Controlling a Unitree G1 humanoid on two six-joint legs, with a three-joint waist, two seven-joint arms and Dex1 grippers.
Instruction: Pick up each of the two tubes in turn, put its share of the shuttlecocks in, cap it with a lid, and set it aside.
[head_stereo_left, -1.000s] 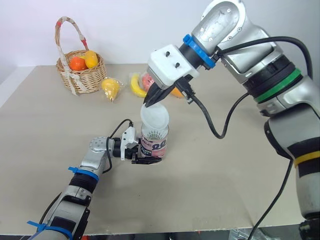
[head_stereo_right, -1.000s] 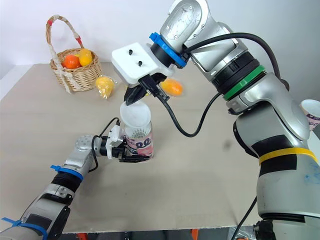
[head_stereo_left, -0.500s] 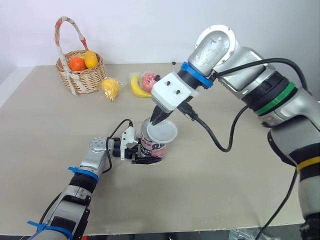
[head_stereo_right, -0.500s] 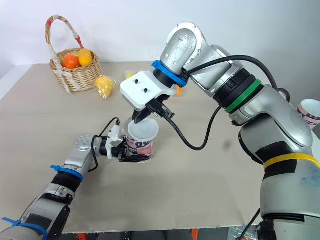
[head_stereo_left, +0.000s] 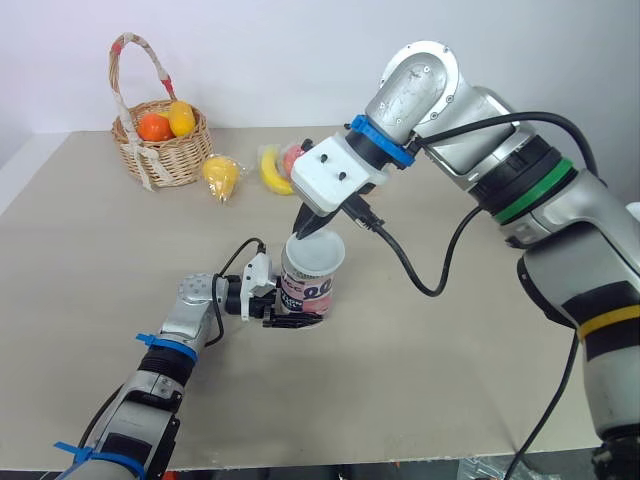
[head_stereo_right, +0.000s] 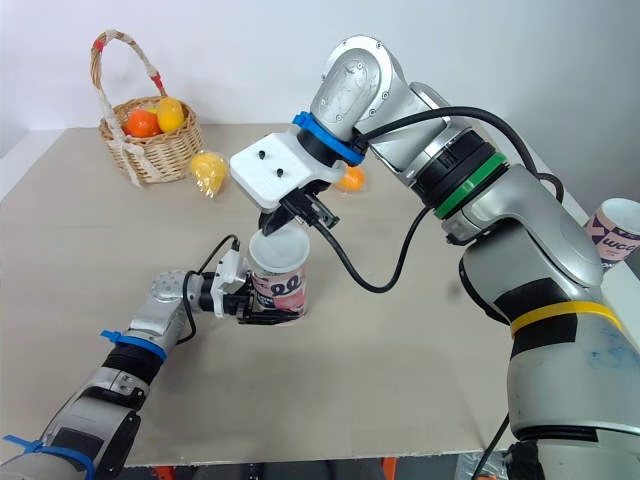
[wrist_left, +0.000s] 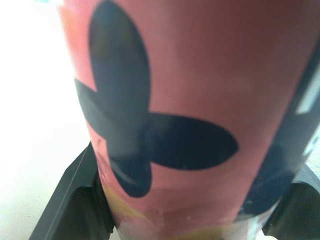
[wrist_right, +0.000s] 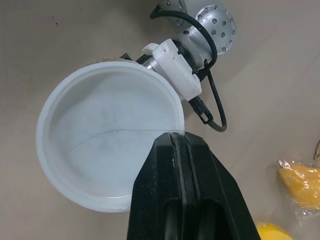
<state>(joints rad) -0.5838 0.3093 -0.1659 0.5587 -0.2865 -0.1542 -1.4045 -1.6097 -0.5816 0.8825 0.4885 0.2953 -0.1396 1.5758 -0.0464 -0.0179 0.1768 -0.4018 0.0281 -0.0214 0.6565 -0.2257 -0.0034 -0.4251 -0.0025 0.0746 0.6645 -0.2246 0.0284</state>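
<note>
White plastic lid (head_stereo_left: 315, 252) sits over the mouth of the pink tube (head_stereo_left: 305, 294), its rim pinched by the right fingers (wrist_right: 170, 200). The left fingers (head_stereo_left: 294, 323) clamp the tube, upright on the beige worktop (head_stereo_left: 450, 350).

Lid (wrist_right: 107, 145): smooth, translucent white plastic. Tube (head_stereo_left: 307, 293): glossy printed card. Basket (head_stereo_left: 172, 156): rough woven wicker. Worktop (head_stereo_left: 100, 250): matt.
</note>
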